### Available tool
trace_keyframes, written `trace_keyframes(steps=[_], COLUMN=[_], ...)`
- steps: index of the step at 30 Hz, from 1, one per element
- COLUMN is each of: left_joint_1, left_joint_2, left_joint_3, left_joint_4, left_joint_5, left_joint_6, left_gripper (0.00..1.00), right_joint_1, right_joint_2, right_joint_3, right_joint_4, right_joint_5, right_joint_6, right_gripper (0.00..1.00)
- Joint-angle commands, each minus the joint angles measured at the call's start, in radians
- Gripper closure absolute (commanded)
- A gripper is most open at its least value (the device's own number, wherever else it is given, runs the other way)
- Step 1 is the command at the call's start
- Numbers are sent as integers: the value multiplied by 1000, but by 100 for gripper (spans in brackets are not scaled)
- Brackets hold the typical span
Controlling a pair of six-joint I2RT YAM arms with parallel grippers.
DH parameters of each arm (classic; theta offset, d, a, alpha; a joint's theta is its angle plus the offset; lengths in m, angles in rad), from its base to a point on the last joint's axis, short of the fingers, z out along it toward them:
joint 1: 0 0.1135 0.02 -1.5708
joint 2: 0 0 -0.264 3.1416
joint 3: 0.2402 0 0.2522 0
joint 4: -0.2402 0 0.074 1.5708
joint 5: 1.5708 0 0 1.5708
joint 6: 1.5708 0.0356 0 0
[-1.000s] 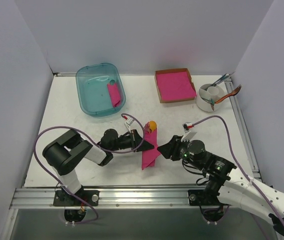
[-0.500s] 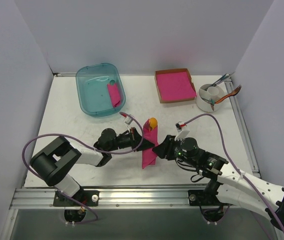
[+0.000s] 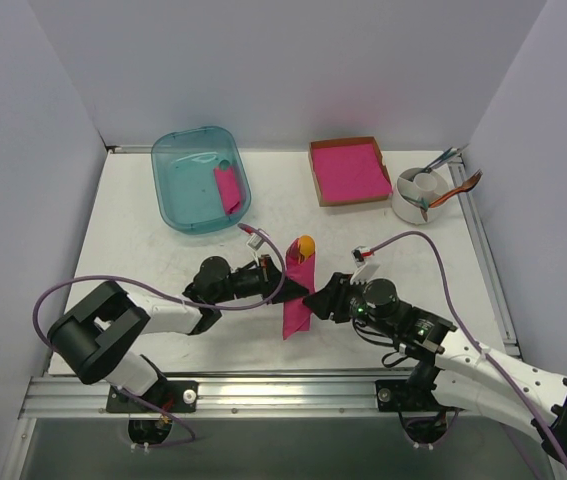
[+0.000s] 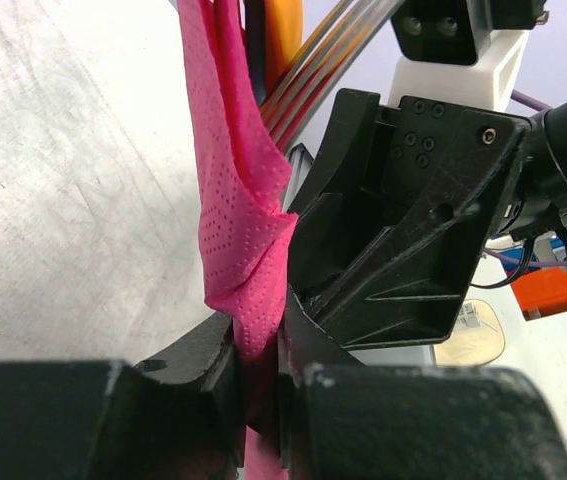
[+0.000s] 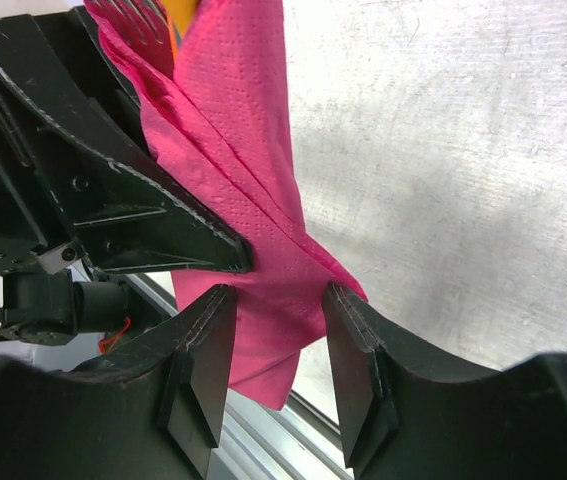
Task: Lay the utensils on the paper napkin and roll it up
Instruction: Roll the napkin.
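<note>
White table [image 3: 143,230] from above: teal tub [image 3: 200,180] at far-left corner w/ a pink bundle [image 3: 228,190] inside, cardboard box of pink sheets [image 3: 348,170] at far edge, white cutlery cup [image 3: 418,195] nr far-right corner. Mid-table, toward near edge, the paper napkin [image 3: 298,300] is held up above the table, rolled into a narrow strip. The orange spoon [image 3: 305,245] and the fork [image 5: 138,15] tines poke from its far end. Left gripper [image 4: 258,340] is clamped on the roll's left side. Right gripper [image 5: 273,310] is released, jaws apart astride the napkin's near end.
</note>
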Motion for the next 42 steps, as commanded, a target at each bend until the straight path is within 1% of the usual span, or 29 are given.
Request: trace_keyframes(steps=[1, 6, 12, 17, 21, 25, 30, 34, 36, 38, 40, 42], left_joint_1=[-5, -20, -20, -22, -20, -20, -22, -22, -22, -23, -25, -25], left_joint_2=[-49, -55, -61, -81, -116, -148, -145, -148, -150, -151, -150, -147], left_joint_3=[22, 25, 27, 24, 21, 31, 39, 31, 31, 33, 37, 39], left_joint_4=[3, -12, -9, -23, -46, -107, -109, -118, -124, -133, -133, -127], left_joint_5=[-12, -18, -7, -9, -27, -45, -32, -45, -49, -55, -52, -50], left_joint_6=[19, 23, 4, 0, 8, 30, 20, 22, 25, 28, 28, 22], left_gripper=[98, 98, 98, 98, 97, 98, 98, 98, 98, 98, 97, 98], right_joint_1=[5, 6, 6, 6, 5, 6, 6, 6, 6, 6, 6, 6], right_joint_2=[-21, -38, -19, -39, -15, -21, -31, -31, -22, -9, 1, 5], right_joint_3=[-14, -27, -42, -70, -51, -79, -96, -107, -104, -102, -103, -110], right_joint_4=[47, 107, 161, 232, 183, 233, 299, 374, 379, 385, 403, 417], right_joint_5=[-17, -48, -88, -126, -111, -132, -166, -207, -217, -221, -232, -241], right_joint_6=[3, -4, -7, 6, 1, 21, 21, 27, 27, 24, 24, 27], right_gripper=[59, 58, 55, 55, 54, 54, 55, 53, 53, 54, 58, 59])
